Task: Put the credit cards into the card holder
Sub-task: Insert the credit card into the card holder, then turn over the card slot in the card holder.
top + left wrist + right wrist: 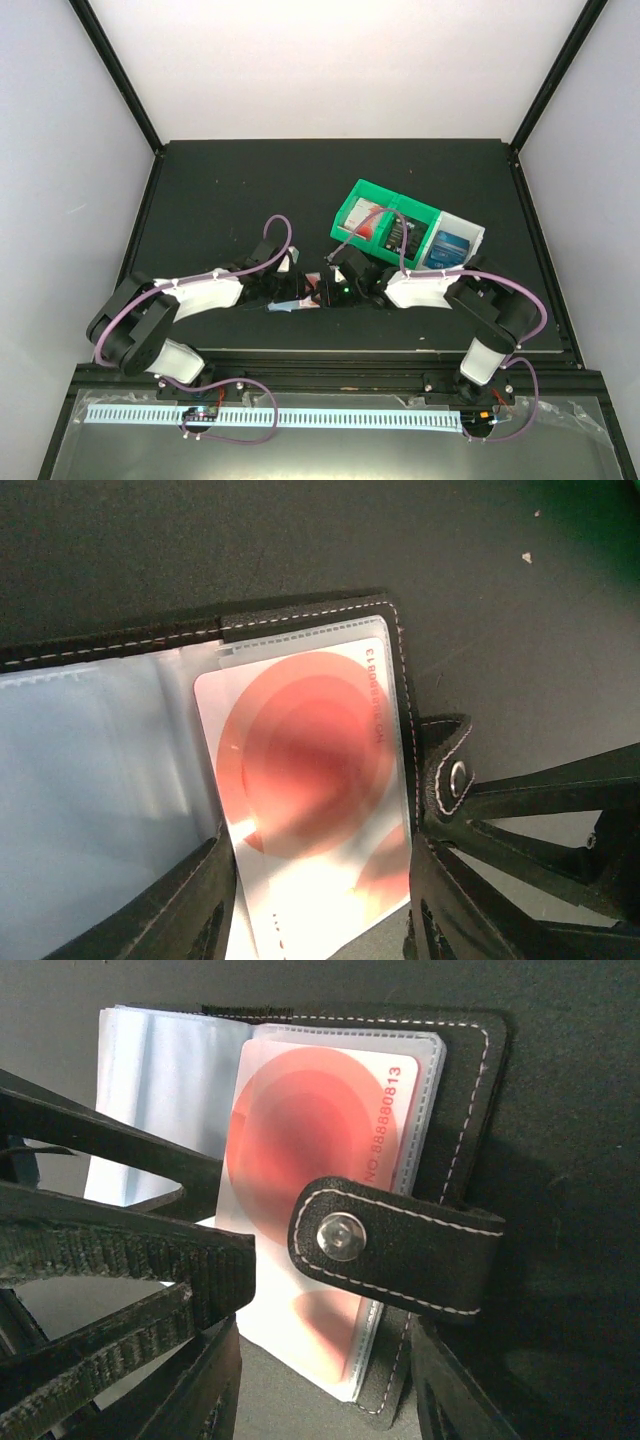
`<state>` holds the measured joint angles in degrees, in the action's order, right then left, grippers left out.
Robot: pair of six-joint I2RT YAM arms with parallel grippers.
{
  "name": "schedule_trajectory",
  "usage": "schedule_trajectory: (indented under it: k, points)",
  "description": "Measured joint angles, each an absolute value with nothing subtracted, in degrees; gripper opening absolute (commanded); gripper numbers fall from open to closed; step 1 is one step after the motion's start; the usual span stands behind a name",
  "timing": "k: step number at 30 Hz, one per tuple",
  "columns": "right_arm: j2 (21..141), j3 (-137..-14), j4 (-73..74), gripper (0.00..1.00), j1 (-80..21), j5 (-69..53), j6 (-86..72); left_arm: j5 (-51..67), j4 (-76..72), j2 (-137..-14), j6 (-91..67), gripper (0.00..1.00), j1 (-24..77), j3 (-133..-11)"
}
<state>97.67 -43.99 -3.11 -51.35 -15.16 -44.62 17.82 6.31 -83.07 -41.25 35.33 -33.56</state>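
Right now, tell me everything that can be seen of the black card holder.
The card holder is black, leather-looking, with white stitching. It lies open on the table, showing clear plastic sleeves. A red-and-white card sits partly in one sleeve. The holder's snap tab, with a metal stud, stands up beside the card. The right tool is open at the holder's edge, not gripping it.

Both arms fold inward, wrists meeting low, near-centre. Left gripper [322, 842]: fingers [200, 910] apart, flanking the credit card [310, 770], clamp unclear. Right gripper [325, 1338]: jaws wide, beside the card holder's edge.
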Motion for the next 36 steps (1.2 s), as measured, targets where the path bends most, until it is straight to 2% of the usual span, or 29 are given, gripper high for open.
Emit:
schedule_trajectory:
  k: [7, 11, 15, 19, 23, 25, 30, 33, 36]
  points:
    - [93.8, -44.0, 1.1, 0.50, -51.5, -9.6, -44.2, 14.8, 10.7, -77.1, -38.7, 0.75, 35.5, -34.0]
    - [89.4, -45.6, 6.3, 0.50, -52.0, -4.6, -43.6, 10.3, 13.8, -70.7, -37.7, 0.79, 35.7, -34.7]
    - [90.2, -52.2, 12.1, 0.50, -55.3, 1.1, -43.1, 3.4, 17.7, -64.2, -37.8, 0.79, 35.0, -34.7]
    - [96.2, -62.2, 16.7, 0.53, -60.8, 6.0, -42.3, -1.0, 20.3, -58.0, -38.4, 0.76, 30.7, -32.8]
    - [105.1, -72.9, 21.4, 0.56, -66.3, 10.9, -41.6, 0.0, 20.7, -51.7, -39.6, 0.68, 22.9, -27.7]
    - [109.5, -77.3, 23.8, 0.61, -68.2, 13.2, -41.1, 1.9, 20.9, -49.8, -40.1, 0.66, 19.0, -25.2]
    - [117.0, -83.3, 27.9, 0.67, -70.8, 16.5, -39.7, 7.9, 21.4, -46.6, -40.7, 0.62, 10.3, -20.8]
    - [119.8, -85.1, 29.6, 0.66, -71.0, 16.7, -38.6, 11.3, 21.5, -45.6, -40.6, 0.61, 6.5, -19.9]
    - [121.6, -86.1, 30.7, 0.57, -70.9, 16.8, -38.0, 14.0, 21.4, -45.8, -40.2, 0.60, 5.2, -19.7]
